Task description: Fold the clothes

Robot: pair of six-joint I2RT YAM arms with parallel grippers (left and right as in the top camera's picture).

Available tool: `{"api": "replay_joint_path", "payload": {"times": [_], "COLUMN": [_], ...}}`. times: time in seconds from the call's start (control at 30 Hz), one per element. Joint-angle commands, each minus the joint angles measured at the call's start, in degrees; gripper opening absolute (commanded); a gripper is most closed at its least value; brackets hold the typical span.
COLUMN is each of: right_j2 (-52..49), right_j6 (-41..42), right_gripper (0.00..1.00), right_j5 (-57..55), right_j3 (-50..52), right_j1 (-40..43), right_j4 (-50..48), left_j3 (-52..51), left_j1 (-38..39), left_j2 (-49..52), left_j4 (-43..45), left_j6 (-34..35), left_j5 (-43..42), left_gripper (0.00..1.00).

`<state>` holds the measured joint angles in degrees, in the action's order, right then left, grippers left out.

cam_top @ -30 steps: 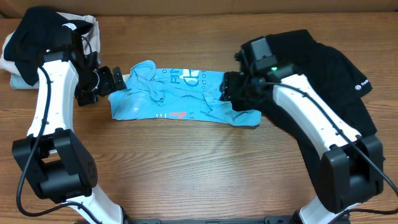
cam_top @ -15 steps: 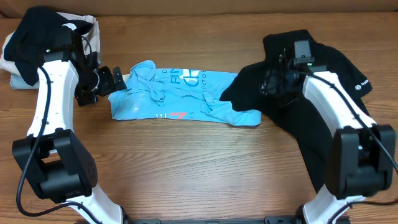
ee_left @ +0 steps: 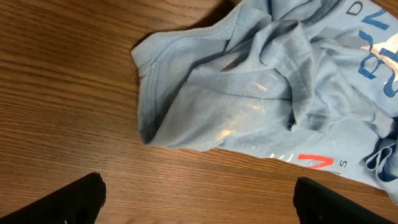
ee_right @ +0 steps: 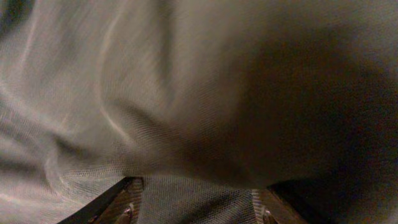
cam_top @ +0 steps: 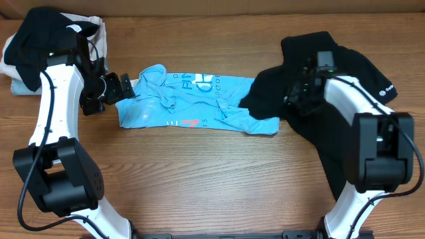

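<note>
Wooden table [cam_top: 199, 186] bears crumpled light-blue T-shirt [cam_top: 192, 99] touching black polo [cam_top: 362, 63].

The wooden counter [cam_top: 212, 186] carries a crumpled light-blue T-shirt [cam_top: 192, 103] near its middle. A black polo [cam_top: 368, 70] lies to the T-shirt's right, touching that end. Folded garments [cam_top: 30, 36] are stacked well to the T-shirt's left, farther back.
</note>
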<state>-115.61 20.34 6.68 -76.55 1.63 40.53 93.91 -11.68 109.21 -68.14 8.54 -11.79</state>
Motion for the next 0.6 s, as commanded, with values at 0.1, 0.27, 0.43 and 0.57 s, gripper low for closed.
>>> {"api": "replay_joint_path", "payload": {"times": [0.1,0.27,0.43,0.57], "right_j2": [-4.11,-4.11,-3.96,-1.03], "right_j6": [0.74,2.01,4.85,3.43], "right_gripper": [0.62,0.64,0.70,0.71], "right_j5": [-3.63,0.52,9.22,14.75], "right_j3": [1.22,1.22,0.35,-0.66], "right_j1": [13.68,24.59,33.70,35.63], "right_j4": [-0.68,-1.31,-0.96,-0.33], "left_j3": [1.18,1.18,1.18,1.18], "left_j1": [-0.28,-0.28,-0.28,-0.28], "left_j2": [-0.46,-0.46,-0.46,-0.46], "left_j4": [-0.15,-0.13,-0.15,0.22], "left_j6": [-1.31,-1.31,-1.33,-1.36], "left_j5": [0.39,0.42,0.42,0.39], "left_gripper": [1.00,1.00,1.00,1.00]}}
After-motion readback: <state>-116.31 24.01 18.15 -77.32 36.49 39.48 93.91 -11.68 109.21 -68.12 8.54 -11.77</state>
